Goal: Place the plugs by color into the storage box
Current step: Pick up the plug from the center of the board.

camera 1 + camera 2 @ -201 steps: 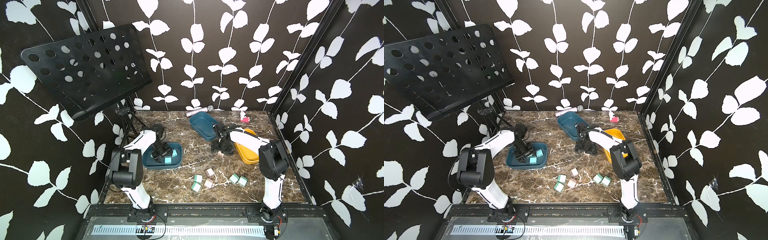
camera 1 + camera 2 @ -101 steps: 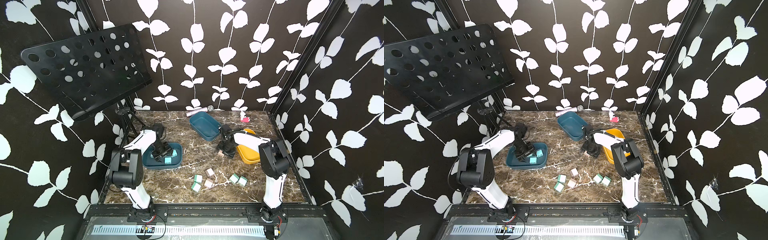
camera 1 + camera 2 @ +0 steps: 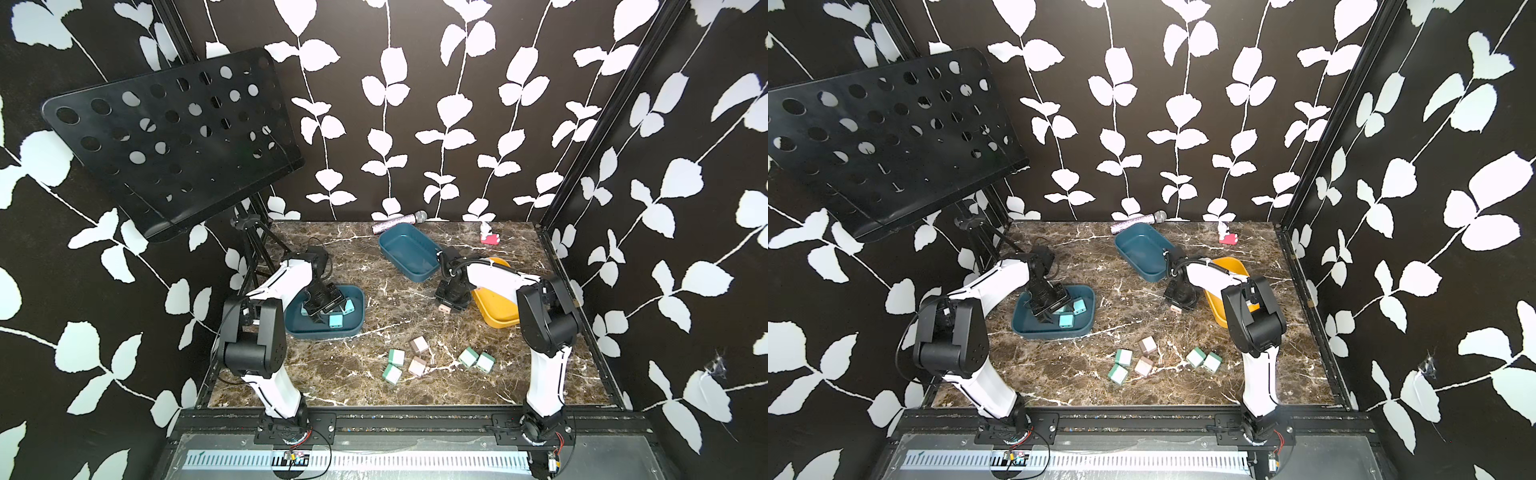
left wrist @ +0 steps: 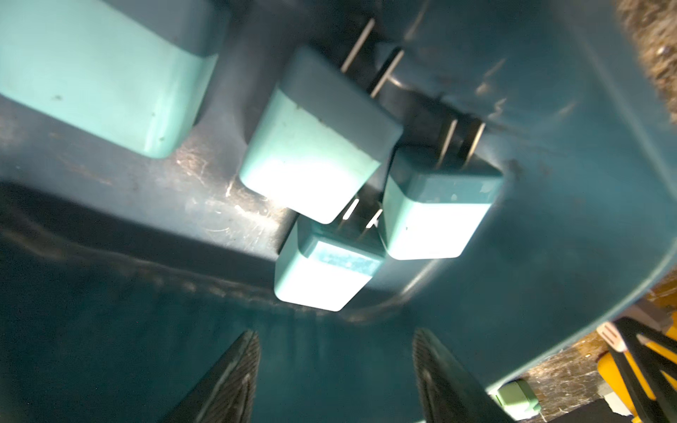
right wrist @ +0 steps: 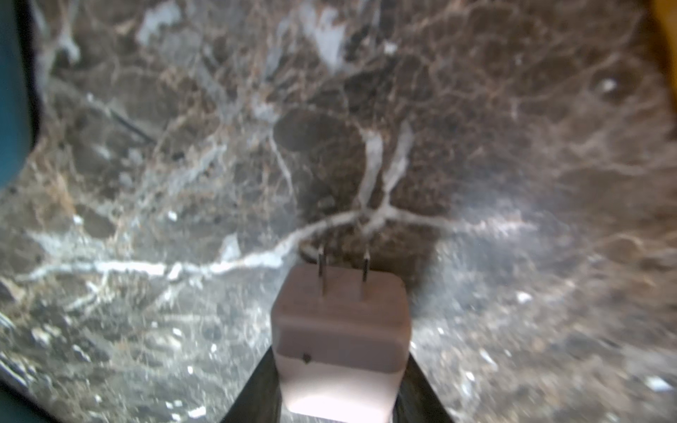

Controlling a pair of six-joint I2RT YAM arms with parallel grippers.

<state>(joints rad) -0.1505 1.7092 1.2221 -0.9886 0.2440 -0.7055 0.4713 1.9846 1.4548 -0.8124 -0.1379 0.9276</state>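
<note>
**Right arm.** The right gripper has its jaws closed on one pinkish beige cube-shaped plastic plug, clamping two opposite sides. The plug's two metal prongs point roughly level above the brown marble tabletop. In both top views the held plug is just beside the yellow plastic tray. Whether it touches the tabletop cannot be told.

**Left arm.** The left gripper has its jaws moderately apart with nothing between them. It is positioned over the floor of the dark teal plastic tray. Four light blue plugs lie in this tray, ahead of the fingertips.

**Loose parts.** Four mint green plugs lie on the tabletop in two pairs. Two more pinkish beige plugs lie between the pairs.
</note>
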